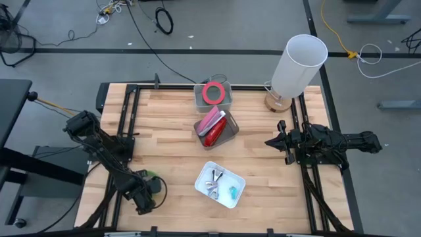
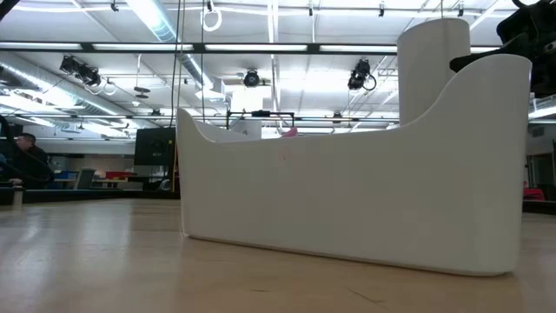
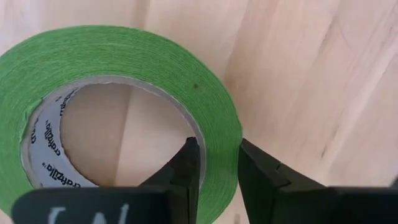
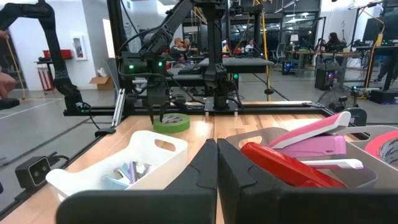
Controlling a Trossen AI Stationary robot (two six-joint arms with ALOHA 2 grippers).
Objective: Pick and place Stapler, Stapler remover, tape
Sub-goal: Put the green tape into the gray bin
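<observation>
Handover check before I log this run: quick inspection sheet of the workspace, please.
Surface: wooden table, bare planks between bins.
Job's things: green tape roll flat at the near left corner; red-pink tape roll in the far grey bin; red stapler and pink stapler in the middle grey bin; small metal pieces in the white tray.
Clutter: white lamp at the far right corner.
Grippers: left gripper pinching the green roll's wall, one finger inside the ring; right gripper shut, empty, waiting at the right edge.
Cables: several on the floor beyond the table.
Surroundings: people at desks in the room behind.
</observation>
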